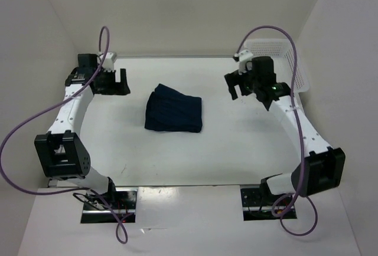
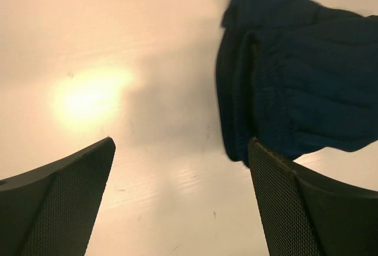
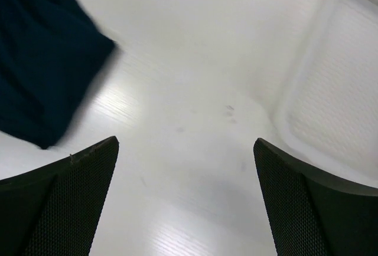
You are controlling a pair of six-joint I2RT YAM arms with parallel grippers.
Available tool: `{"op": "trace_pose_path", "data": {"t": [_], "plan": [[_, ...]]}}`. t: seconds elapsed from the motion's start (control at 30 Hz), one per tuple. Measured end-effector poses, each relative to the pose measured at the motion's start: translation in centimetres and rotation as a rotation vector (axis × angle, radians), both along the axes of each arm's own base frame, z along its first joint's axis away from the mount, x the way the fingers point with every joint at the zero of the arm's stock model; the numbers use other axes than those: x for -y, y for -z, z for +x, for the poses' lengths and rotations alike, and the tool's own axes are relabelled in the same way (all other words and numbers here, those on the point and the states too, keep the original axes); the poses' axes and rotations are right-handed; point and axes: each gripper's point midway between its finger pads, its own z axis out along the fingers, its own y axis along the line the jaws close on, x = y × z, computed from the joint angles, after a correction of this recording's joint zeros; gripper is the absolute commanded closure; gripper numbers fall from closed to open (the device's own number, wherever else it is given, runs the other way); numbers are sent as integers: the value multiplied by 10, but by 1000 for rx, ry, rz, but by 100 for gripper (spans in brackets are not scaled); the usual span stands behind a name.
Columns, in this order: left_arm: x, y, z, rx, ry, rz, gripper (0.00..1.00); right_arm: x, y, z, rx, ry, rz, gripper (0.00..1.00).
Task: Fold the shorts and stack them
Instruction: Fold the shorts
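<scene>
The dark navy shorts [image 1: 173, 112] lie folded into a compact stack near the middle of the white table [image 1: 236, 156]. My left gripper [image 1: 113, 82] hovers to their left, jaws wide open and empty; in the left wrist view the shorts [image 2: 301, 85] fill the upper right, just beyond the right finger. My right gripper [image 1: 236, 84] hangs to the right of the shorts, also wide open with nothing between its fingers. From the right wrist, a corner of the shorts [image 3: 41, 67] shows at upper left.
A white mesh basket [image 1: 290, 61] stands at the table's back right corner, its rim [image 3: 313, 73] close to my right gripper. White walls enclose the table on three sides. Purple cables loop from both arms.
</scene>
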Motion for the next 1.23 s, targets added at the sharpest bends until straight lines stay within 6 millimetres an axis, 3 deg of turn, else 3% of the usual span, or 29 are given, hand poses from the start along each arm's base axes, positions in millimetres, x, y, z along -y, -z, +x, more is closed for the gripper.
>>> {"op": "trace_pose_path", "data": {"t": [0.13, 0.27, 0.43, 0.53, 0.77, 1.23], "plan": [[-35, 26, -21, -51, -91, -23, 0, 62, 6, -14, 15, 166, -41, 0], [-42, 41, -38, -81, -119, -27, 0, 105, -11, -27, 83, 289, -45, 0], [-39, 22, -45, -5, -114, -14, 0, 138, -56, -49, 243, 388, -11, 0], [-40, 7, -50, 46, -121, 2, 0, 154, -70, -72, 322, 444, 28, 0], [-41, -3, -56, 92, -132, 19, 0, 152, -63, -109, 368, 456, 116, 0], [-39, -10, -67, 136, -134, 27, 0, 138, -49, -122, 347, 411, 172, 0]]}}
